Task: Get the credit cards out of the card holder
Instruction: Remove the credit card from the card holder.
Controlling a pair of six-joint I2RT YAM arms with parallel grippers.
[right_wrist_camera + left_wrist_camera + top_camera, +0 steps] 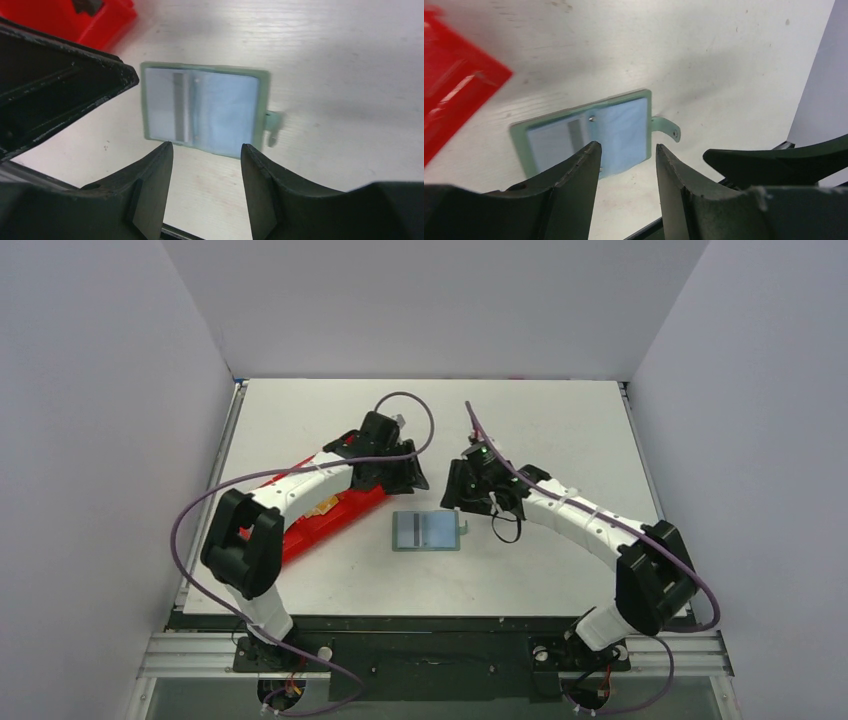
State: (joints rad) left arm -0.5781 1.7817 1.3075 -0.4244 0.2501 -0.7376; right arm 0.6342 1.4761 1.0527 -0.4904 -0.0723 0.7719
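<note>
Left gripper & right gripper both apart, empty, near card holder at frame ctr. Risk: flat holder prob. skids on desk if nudged unpinned.

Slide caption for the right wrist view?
Open right tool facing the grey-green card holder, flat on the white table.

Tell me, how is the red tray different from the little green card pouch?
The red tray is bright red; the card holder is pale grey-green. The tray is longer with raised walls; the holder is small and flat, with a side tab. Both lie on the white table.
</note>
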